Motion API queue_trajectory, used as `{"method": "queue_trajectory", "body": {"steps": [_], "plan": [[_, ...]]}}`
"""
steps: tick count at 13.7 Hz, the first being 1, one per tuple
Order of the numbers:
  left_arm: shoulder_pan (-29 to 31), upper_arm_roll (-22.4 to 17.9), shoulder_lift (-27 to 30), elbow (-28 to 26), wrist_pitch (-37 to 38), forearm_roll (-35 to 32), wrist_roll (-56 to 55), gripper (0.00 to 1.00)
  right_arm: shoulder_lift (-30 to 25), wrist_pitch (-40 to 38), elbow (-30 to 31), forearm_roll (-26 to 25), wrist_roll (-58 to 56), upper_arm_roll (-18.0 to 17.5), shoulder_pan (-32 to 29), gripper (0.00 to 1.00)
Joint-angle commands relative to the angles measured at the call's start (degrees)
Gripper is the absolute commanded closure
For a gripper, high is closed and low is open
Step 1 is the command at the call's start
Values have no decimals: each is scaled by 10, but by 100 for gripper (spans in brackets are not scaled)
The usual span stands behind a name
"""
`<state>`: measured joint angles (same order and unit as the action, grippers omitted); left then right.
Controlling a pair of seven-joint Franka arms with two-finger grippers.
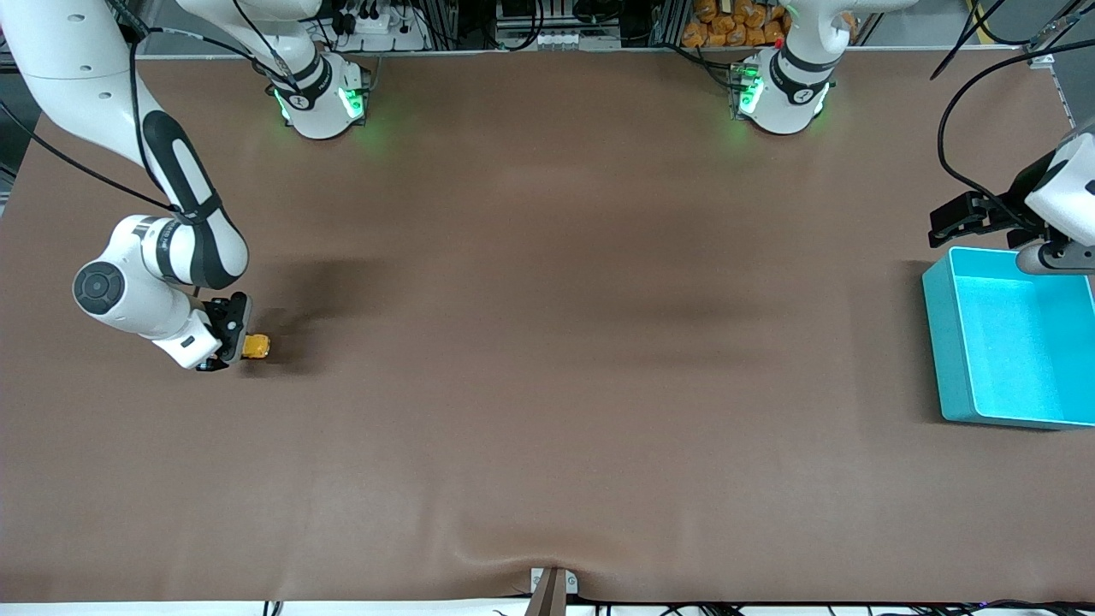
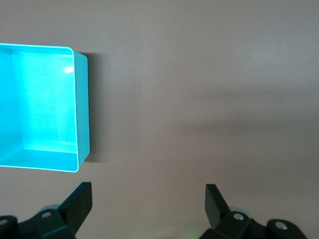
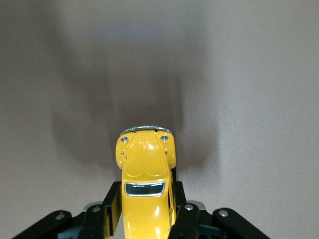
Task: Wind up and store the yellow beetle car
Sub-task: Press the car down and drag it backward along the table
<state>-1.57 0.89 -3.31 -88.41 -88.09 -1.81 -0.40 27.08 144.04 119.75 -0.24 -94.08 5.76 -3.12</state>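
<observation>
At the frame's mid-left, the right gripper (image 1: 242,346) pinches the one car (image 1: 255,346), its long axis horizontal, nose pointing away from the fingers, while the waiting left gripper (image 1: 967,219) gapes above the single bin (image 1: 941,342).

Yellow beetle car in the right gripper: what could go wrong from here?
1. The right gripper is shut on the yellow beetle car from about the windshield back; only the glossy front end sticks out ahead, so it might pivot or slip.
2. The turquoise bin sits at the left arm's end of the table, so the car has a long carry or roll and could miss it.
3. The left gripper hangs open beside the bin's rim; a reach there may crowd it.
</observation>
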Motion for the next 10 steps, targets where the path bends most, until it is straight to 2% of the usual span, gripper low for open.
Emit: {"method": "queue_trajectory", "body": {"steps": [1, 10], "plan": [[1, 1, -1, 4, 4, 5, -10, 0, 17, -3, -19, 3, -19, -4, -19, 74], [2, 0, -1, 4, 4, 5, -10, 0, 23, -5, -36, 3, -79, -4, -58, 74]]}}
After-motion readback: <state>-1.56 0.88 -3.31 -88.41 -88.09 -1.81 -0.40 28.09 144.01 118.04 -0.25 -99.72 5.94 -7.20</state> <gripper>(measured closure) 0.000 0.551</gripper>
